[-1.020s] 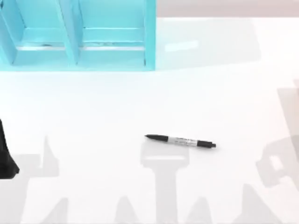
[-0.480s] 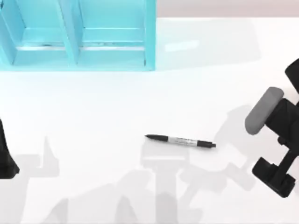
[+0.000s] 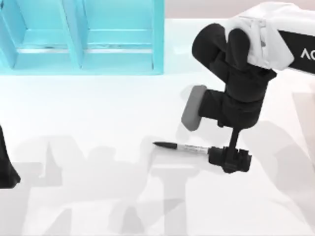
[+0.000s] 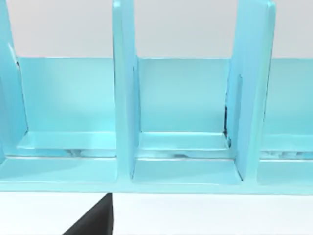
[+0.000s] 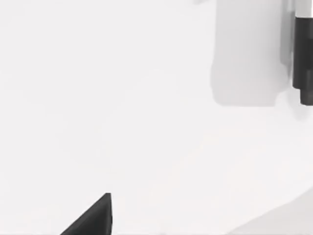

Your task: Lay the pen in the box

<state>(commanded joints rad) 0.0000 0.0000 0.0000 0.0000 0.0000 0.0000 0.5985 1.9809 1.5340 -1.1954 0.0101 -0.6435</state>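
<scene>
My right arm has swung in from the table's right edge, and its gripper (image 3: 230,160) now sits over the butt end of the pen (image 3: 184,147); I cannot tell how the jaws stand. The pen lies flat on the white table (image 3: 98,113), tip toward the left, well apart from the turquoise box (image 3: 158,44) at the far left. My left arm (image 3: 6,164) is parked at the left edge, facing the box's compartments (image 4: 183,103)
</scene>
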